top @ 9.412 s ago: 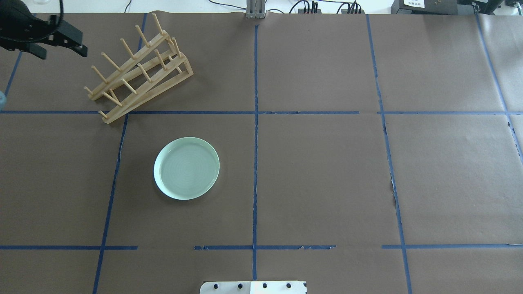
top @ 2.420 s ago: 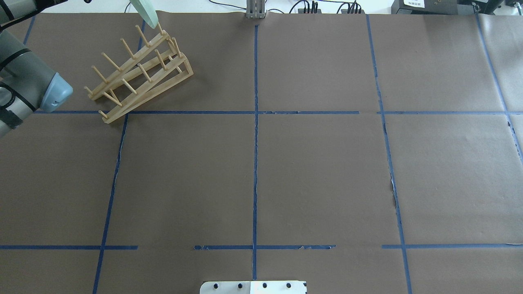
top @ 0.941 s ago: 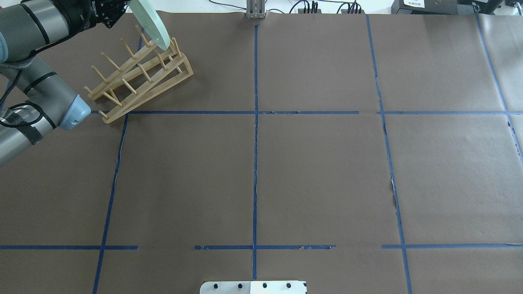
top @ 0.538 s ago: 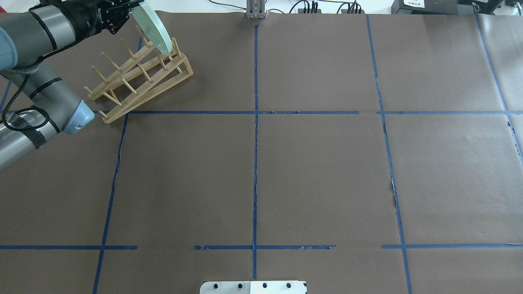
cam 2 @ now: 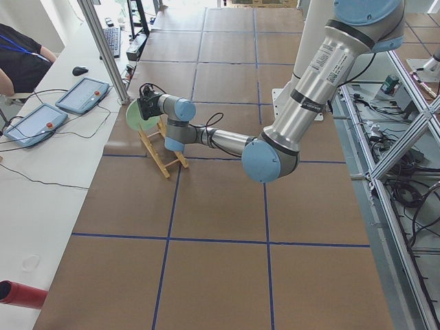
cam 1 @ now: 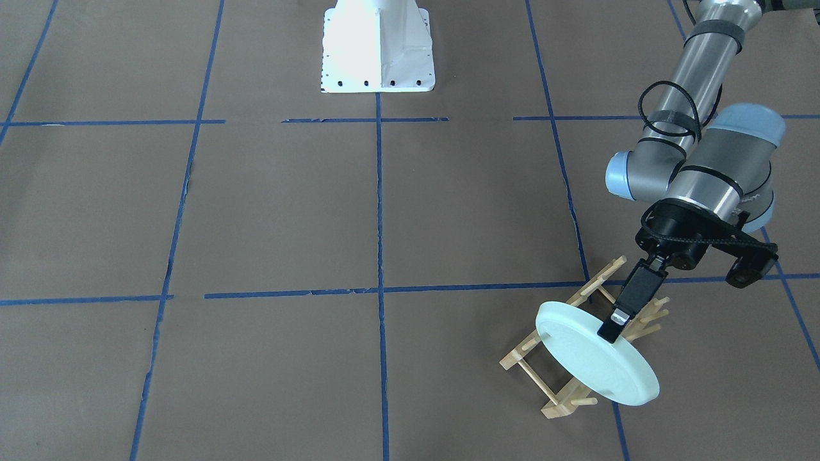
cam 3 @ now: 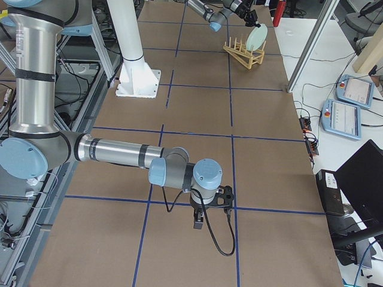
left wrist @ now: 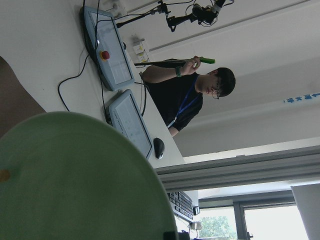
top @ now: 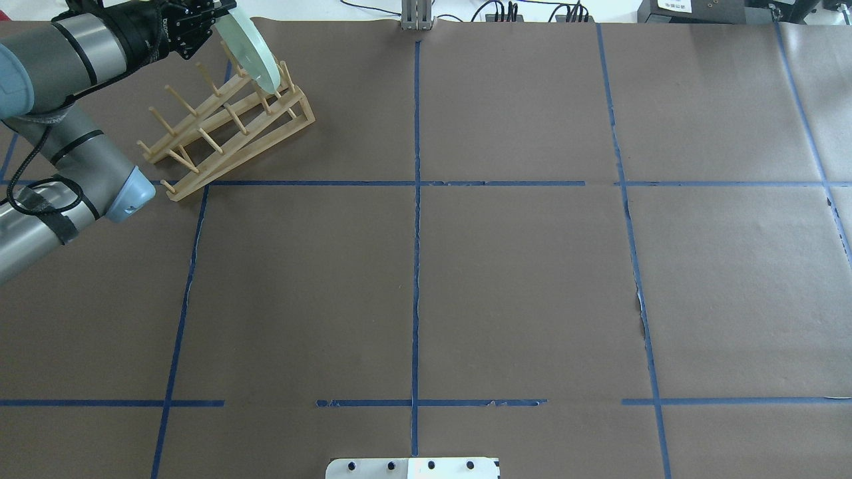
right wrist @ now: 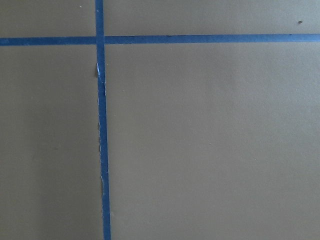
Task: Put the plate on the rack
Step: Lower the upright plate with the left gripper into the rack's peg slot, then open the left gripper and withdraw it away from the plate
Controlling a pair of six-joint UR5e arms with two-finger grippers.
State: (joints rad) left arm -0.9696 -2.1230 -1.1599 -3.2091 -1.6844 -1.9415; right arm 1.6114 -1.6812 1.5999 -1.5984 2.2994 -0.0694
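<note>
My left gripper [cam 1: 609, 331] is shut on the rim of the pale mint-green plate [cam 1: 592, 358] and holds it on edge, tilted. The plate's lower edge is among the upright pegs at the far end of the wooden rack [cam 1: 537, 379]. I cannot tell whether it rests there. In the overhead view the plate [top: 251, 52] stands over the rack's [top: 223, 130] far end, with the left gripper [top: 221, 14] at its top. The plate [left wrist: 75, 185] fills the lower left of the left wrist view. My right gripper [cam 3: 198, 223] hangs near the table far from the rack; I cannot tell whether it is open or shut.
The table is covered in brown paper with blue tape lines. The robot's white base [cam 1: 377, 48] stands at the near edge. A metal post [top: 416, 16] is at the far edge. Teach pendants [cam 2: 82, 95] and an operator [left wrist: 195, 95] are beyond the table past the rack.
The plate left the table, was lifted on edge and carried to the rack's far end. In the last half second it came down a little among the pegs.
</note>
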